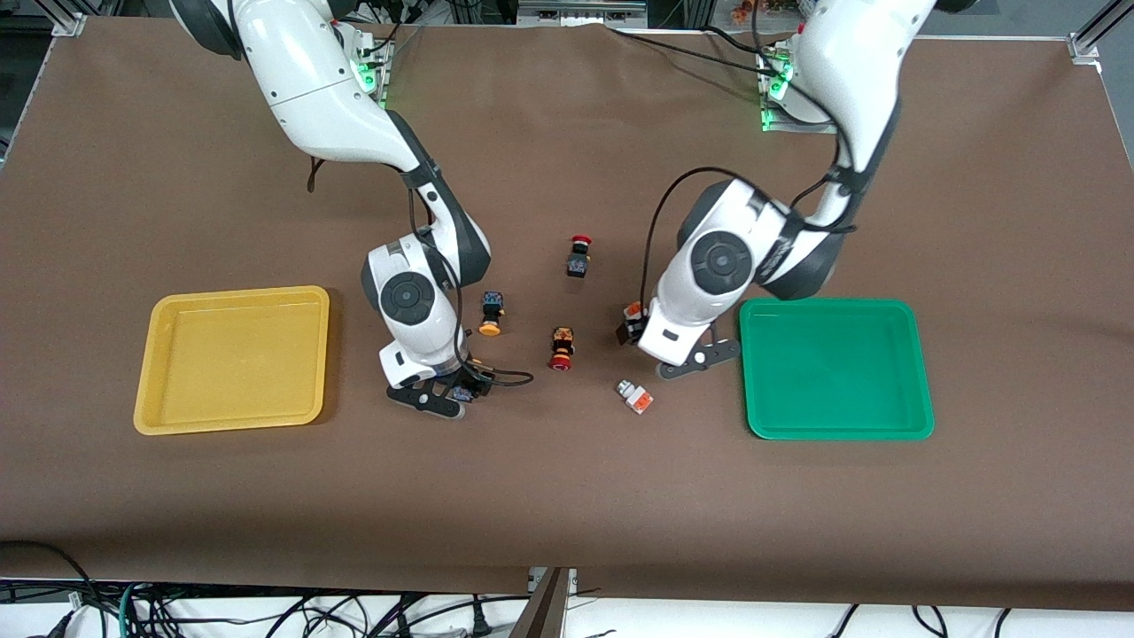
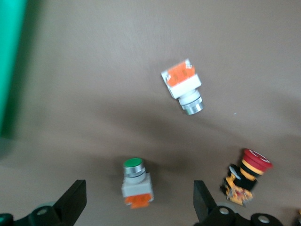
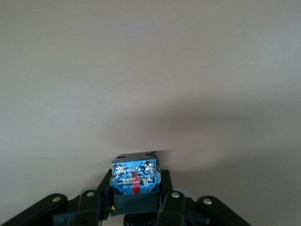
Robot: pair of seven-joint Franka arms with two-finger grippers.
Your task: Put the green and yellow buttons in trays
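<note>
Front view shows a big brown table (image 1: 567, 496) with cables hanging along its near edge and metal framing at the corners by the arm bases. The yellow tray (image 1: 232, 424) sits toward the right arm's end, the green tray (image 1: 837, 430) toward the left arm's end.

The right gripper (image 1: 458, 390) is low over the table just beside the yellow tray, clamped on a blue-bodied button (image 3: 135, 176). Another yellow-capped button (image 1: 491, 315) lies mid-table.

The left gripper (image 2: 136, 207) hangs with jaws spread, one green-tipped button (image 2: 135, 182) between the fingers (image 2: 73, 200) but not touched. The other green-tipped button (image 1: 634, 396) lies nearer the near edge. Two red-capped switches (image 1: 562, 347) sit around the middle.
</note>
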